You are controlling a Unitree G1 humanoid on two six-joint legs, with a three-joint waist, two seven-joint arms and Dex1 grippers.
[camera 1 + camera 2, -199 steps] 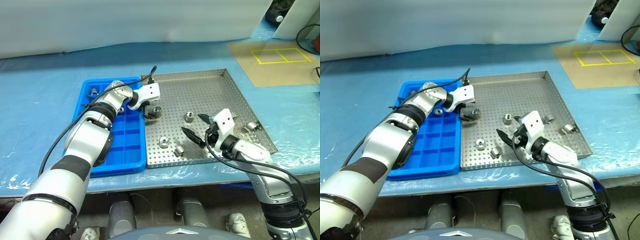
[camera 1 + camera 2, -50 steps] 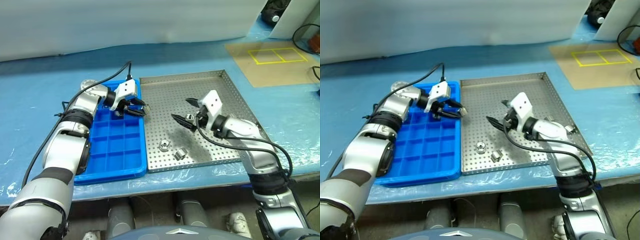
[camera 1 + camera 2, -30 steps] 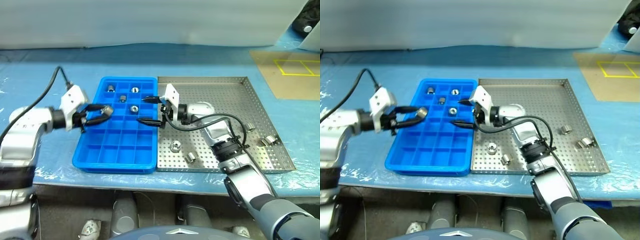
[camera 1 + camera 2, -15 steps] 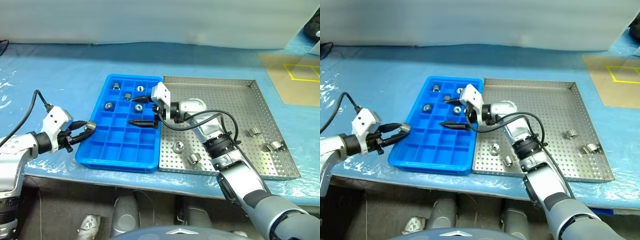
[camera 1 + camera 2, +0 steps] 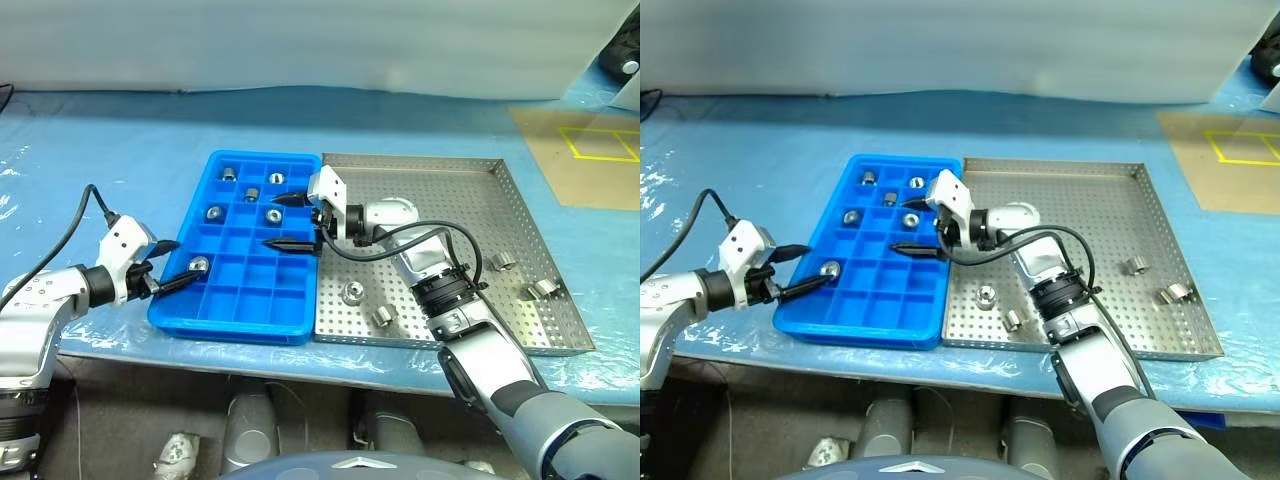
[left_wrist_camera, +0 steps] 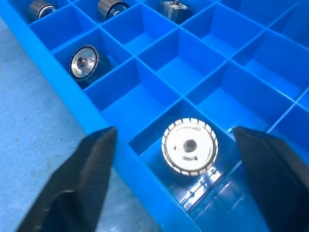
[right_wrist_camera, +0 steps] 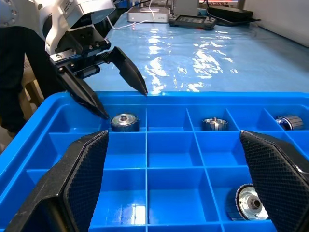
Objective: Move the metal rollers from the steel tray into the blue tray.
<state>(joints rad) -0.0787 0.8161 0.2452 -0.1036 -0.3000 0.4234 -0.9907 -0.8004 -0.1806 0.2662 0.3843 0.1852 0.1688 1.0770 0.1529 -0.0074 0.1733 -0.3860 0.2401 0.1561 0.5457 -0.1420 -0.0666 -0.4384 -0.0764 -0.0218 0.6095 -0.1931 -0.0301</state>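
The blue tray (image 5: 245,295) lies left of the steel tray (image 5: 455,215). My left gripper (image 5: 183,263) is open at the blue tray's left rim. A metal roller (image 5: 198,265) lies free in a left-column compartment between the fingers; the left wrist view shows the same roller (image 6: 189,145) resting flat. Several more rollers sit in the far compartments, such as one (image 5: 274,214) near my right gripper (image 5: 270,222). That gripper hovers open and empty over the blue tray's right side. Several rollers remain on the steel tray, one (image 5: 352,292) near its front left, another (image 5: 503,261) at the right.
A blue plastic sheet covers the table. A brown board with yellow tape (image 5: 590,150) lies at the far right. A black cable (image 5: 75,225) trails from my left wrist. The table's front edge runs just below both trays.
My left gripper has opened and let go of the roller, which now lies in a left-column compartment of the blue tray. The right gripper has moved from over the steel tray to over the blue tray.
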